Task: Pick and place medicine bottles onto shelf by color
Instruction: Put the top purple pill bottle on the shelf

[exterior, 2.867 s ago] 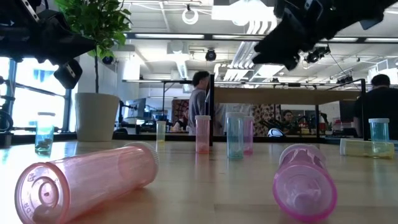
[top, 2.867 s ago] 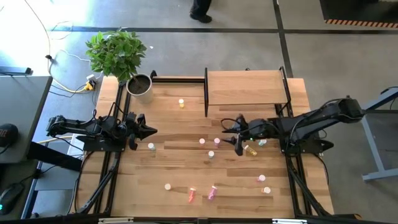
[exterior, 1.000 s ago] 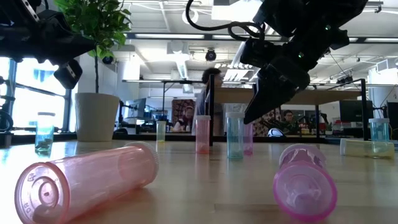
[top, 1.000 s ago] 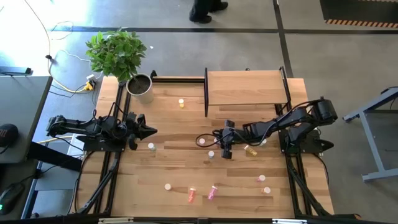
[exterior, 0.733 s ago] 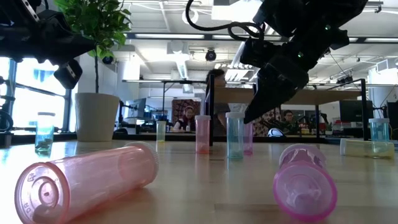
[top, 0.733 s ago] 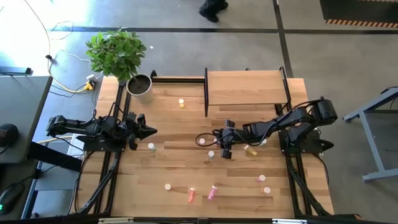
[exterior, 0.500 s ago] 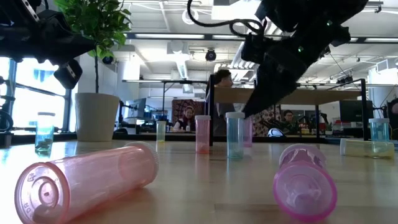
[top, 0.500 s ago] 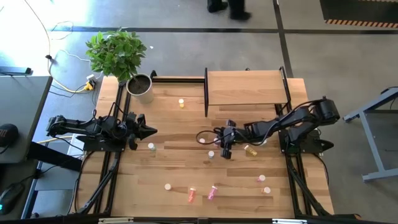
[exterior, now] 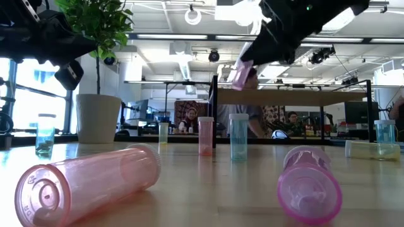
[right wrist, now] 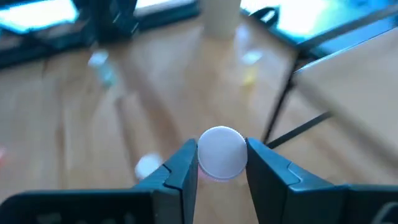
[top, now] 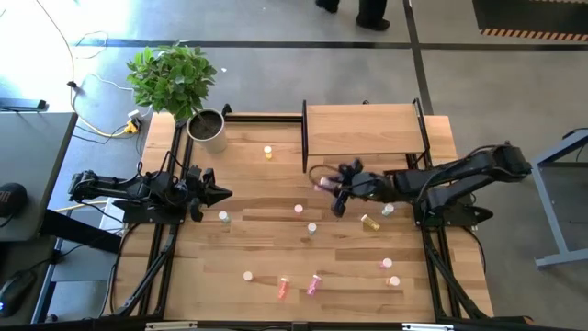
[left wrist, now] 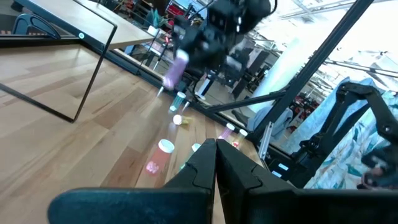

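Observation:
My right gripper [top: 336, 190] hangs above the table's middle, just in front of the shelf [top: 363, 130], shut on a magenta medicine bottle [exterior: 240, 75]. The same bottle [right wrist: 222, 153] shows its white cap between the fingers in the right wrist view. Other medicine bottles stand or lie on the tabletop: a yellow one [top: 267, 153] upright, a pink one [top: 298, 209], a pale one [top: 311, 228], and pink ones [top: 313, 284] lying near the front. My left gripper [top: 219, 193] waits shut at the table's left side. My right gripper pinches the magenta bottle between its two fingers by the sides of its capped end [right wrist: 222, 153]. The fingers [right wrist: 183, 169] slant down from the table's right side. The bottle is lifted clear and tilted, its other end [left wrist: 168, 81] sticking out below the fingertips.
A grey plant pot [top: 208, 130] with a leafy plant stands at the far left. The shelf's black posts [top: 304, 138] rise beside the held bottle. A yellow bottle [top: 370, 222] lies below the right arm. People move in the room behind the table.
My right gripper has risen from the tabletop and gone toward the far edge and the shelf, rolling and tipping up as it went. The magenta bottle has come up with it, lifted clear of the table and now tilted.

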Available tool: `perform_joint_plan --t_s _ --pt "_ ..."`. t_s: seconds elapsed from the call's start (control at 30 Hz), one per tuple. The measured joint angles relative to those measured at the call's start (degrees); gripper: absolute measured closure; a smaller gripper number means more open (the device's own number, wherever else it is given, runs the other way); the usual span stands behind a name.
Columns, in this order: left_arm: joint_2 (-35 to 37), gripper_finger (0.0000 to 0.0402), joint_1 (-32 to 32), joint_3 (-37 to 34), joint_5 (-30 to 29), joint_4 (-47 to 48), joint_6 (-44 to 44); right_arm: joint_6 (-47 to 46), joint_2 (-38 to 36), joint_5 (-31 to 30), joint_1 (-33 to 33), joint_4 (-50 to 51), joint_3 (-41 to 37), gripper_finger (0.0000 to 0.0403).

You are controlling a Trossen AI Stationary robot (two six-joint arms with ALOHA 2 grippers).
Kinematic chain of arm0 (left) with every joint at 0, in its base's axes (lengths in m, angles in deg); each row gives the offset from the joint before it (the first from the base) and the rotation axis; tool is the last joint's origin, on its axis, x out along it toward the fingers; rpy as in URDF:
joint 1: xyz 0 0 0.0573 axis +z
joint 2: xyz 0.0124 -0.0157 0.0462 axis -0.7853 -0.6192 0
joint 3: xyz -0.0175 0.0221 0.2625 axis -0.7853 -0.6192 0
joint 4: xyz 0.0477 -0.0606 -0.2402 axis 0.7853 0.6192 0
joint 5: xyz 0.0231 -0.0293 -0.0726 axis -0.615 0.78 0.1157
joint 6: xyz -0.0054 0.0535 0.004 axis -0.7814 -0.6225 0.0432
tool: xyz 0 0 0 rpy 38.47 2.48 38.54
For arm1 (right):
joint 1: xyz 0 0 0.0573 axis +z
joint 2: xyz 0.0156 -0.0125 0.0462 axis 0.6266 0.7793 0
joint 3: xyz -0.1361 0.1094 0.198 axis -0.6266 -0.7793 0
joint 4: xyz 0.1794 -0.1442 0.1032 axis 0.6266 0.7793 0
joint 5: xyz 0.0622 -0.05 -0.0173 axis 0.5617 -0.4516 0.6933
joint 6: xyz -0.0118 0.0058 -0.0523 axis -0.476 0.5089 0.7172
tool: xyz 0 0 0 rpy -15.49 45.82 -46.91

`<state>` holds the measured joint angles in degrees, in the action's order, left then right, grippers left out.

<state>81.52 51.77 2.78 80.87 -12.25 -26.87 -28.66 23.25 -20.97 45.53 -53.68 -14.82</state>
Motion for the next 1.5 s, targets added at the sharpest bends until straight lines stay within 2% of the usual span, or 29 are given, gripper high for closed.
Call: perform_joint_plan --t_s 0.2,0.4,0.9,1.07,1.23,1.5 --pt "0.0 0.0401 -0.01 0.0 -0.01 -0.02 0.0 5.0 -8.0 -7.61 -3.24 0.3 0.01 0.0304" --pt "-0.02 0.0401 -0.02 0.0 -0.01 -0.02 0.0 11.21 -14.63 -12.04 -8.43 0.4 0.02 0.0304" --pt "-0.01 0.0401 -0.01 0.0 -0.01 0.0 0.01 28.09 -23.99 -13.21 -27.41 1.18 0.4 0.0304" --pt "-0.01 0.0401 -0.02 0.0 0.0 0.0 0.01 29.78 -22.89 -11.27 -35.73 13.66 8.78 0.0304" --pt "-0.01 0.0401 0.0 0.0 0.0 -0.01 0.0 25.2 -19.95 -8.22 -43.13 27.23 18.12 0.0304" --pt "-0.01 0.0401 -0.01 0.0 -0.02 0.0 0.0 15.26 -14.5 -3.83 -49.73 37.87 20.61 0.0304"
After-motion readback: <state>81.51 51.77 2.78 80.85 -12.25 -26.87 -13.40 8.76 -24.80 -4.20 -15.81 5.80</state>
